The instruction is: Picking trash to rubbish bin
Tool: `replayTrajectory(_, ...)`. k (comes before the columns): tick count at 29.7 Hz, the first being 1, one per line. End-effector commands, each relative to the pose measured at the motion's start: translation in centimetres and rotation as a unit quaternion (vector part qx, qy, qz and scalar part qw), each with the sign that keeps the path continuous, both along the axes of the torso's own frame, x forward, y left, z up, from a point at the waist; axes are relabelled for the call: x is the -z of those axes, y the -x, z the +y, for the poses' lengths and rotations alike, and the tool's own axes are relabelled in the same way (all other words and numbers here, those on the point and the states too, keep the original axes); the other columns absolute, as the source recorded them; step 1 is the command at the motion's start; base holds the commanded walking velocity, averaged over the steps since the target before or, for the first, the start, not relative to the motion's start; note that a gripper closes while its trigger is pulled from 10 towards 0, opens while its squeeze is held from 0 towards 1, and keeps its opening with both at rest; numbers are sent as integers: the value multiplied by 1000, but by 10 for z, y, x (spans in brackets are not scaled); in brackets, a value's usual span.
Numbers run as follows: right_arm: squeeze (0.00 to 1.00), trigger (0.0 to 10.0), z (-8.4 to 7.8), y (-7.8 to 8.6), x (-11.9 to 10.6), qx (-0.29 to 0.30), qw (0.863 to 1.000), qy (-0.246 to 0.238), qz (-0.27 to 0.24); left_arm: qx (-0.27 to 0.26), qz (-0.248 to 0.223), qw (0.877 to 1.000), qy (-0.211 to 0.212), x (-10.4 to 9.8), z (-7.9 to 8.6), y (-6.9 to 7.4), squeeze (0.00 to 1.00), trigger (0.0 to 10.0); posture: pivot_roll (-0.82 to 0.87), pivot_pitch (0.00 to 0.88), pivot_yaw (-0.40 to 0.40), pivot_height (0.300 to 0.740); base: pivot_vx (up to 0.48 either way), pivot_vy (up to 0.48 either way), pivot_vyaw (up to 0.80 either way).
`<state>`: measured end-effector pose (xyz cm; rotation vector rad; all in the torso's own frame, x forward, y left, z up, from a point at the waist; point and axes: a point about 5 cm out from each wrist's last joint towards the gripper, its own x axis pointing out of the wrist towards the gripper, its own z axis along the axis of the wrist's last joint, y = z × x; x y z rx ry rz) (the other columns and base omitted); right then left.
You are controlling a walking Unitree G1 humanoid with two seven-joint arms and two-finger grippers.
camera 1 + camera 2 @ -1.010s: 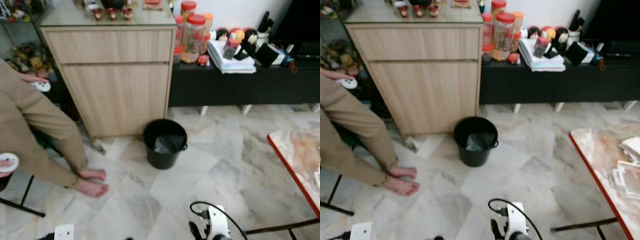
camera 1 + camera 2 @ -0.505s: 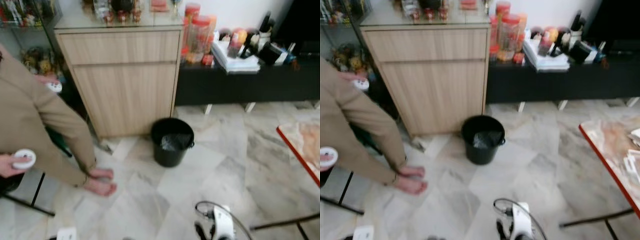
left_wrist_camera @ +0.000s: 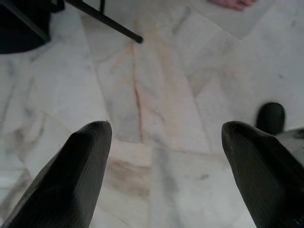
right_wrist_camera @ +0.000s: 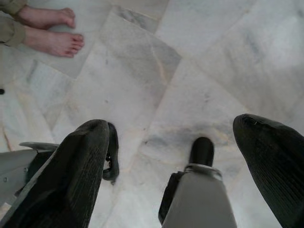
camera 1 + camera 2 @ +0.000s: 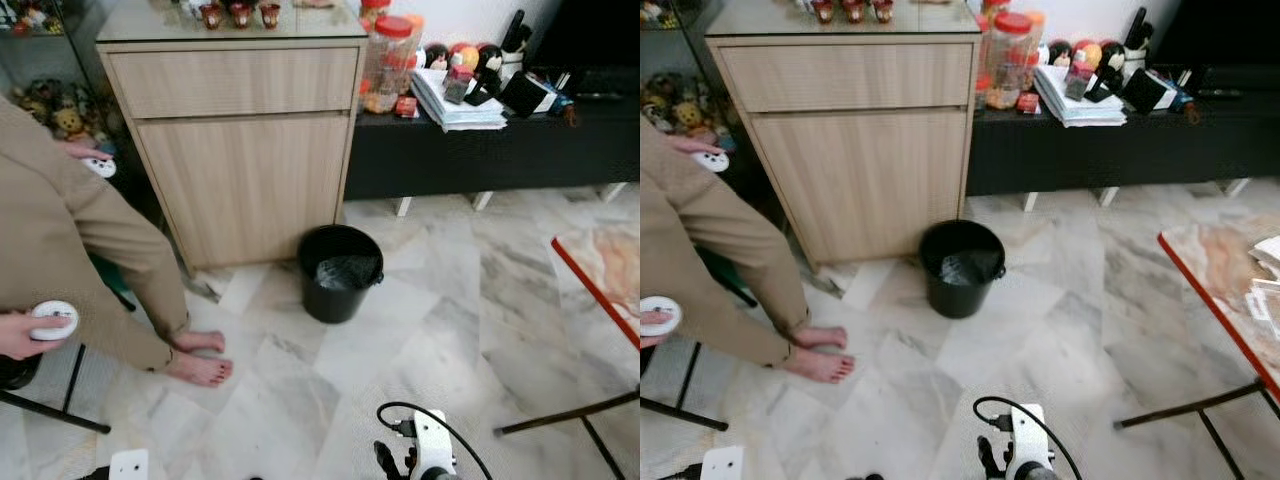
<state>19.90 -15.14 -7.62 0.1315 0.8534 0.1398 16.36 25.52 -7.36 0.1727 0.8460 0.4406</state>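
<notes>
Bin (image 5: 340, 272) sits ahead by the cabinet (image 5: 235, 140), about as far off as a second ago though our view shifted. Both our left gripper (image 3: 161, 175) and right gripper (image 4: 175, 166) hang spread, empty; we see no trash yet.

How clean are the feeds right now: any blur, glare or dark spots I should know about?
Left and right eye views: sharp and evenly lit, the black bin on the marble floor clearly readable, its liner catching a pale sheen. Left wrist view: bright floor, near fingers soft and out of focus. Right wrist view: well lit, fingers slightly soft, jaws apart on both.
</notes>
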Motion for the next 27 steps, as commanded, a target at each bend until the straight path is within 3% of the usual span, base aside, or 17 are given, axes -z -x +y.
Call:
replayTrajectory(1, 0, 10000, -8, 5, 3, 9, 1000, 7, 8, 4, 18, 1000, 5, 5, -5, 8, 0, 10000, 74, 144, -29, 740, 0, 0, 0)
replayTrajectory(7, 0, 10000, -6, 0, 0, 9, 1000, 4, -3, 17, 13, 1000, 3, 4, -6, 5, 0, 10000, 73, 119, -21, 740, 0, 0, 0)
replayTrajectory(16, 0, 10000, -4, 4, 3, 14, 1000, 11, 15, 21, 17, 1000, 0, 3, -3, 2, 0, 10000, 72, 70, -8, 740, 0, 0, 0)
replayTrajectory(27, 0, 10000, -8, 10, 6, 17, 999, 20, 31, 13, 13, 1000, -1, 0, 1, -1, 0, 10000, 71, 39, 1, 740, 0, 0, -730)
